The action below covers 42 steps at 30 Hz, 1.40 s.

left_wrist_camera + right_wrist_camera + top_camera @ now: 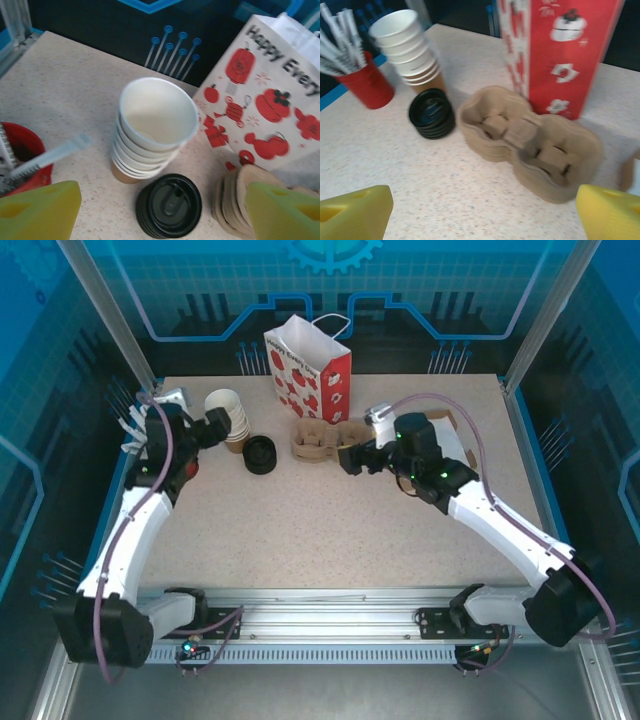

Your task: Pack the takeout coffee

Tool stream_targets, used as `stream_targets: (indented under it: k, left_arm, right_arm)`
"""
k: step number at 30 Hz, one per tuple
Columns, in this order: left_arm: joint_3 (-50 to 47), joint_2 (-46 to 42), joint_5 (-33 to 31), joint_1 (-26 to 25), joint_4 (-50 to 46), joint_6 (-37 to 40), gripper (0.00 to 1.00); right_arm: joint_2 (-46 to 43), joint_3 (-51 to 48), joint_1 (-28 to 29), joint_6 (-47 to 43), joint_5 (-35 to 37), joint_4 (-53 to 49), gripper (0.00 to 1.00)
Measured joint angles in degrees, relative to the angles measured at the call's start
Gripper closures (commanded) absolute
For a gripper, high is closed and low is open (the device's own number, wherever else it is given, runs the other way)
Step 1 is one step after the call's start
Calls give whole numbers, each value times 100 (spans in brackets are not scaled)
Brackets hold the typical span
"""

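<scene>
Left fingers [40, 210] spread wide, empty. Just ahead, in line with the gap: stack of black lids [169, 205] on the surface, beside the stack of white cups [155, 125]. Right fingers [352, 212] likewise wide, empty, near the cardboard carrier [530, 142].

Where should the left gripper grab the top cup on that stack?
Probably the rim of the top cup, one finger inside the open mouth, one outside, coming from above. It sits nested in the cup stack, so little more than its rim band stands clear; a lower pinch would likely catch those beneath.
</scene>
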Motion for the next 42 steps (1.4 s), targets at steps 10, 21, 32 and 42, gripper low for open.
stream_targets:
  k: [10, 21, 32, 42]
  left_arm:
    - [2240, 2251, 315, 546, -1123, 492, 34]
    - [3257, 3261, 713, 645, -1928, 839, 61]
    - [3383, 3510, 800, 645, -2131, 876, 73]
    - [3383, 3604, 848, 645, -2146, 881, 79]
  right_arm:
    - [778, 726, 343, -94, -396, -356, 4]
    - [815, 811, 358, -107, -407, -455, 3]
    - [817, 811, 361, -105, -407, -452, 3]
    - [896, 809, 365, -105, -402, -494, 3]
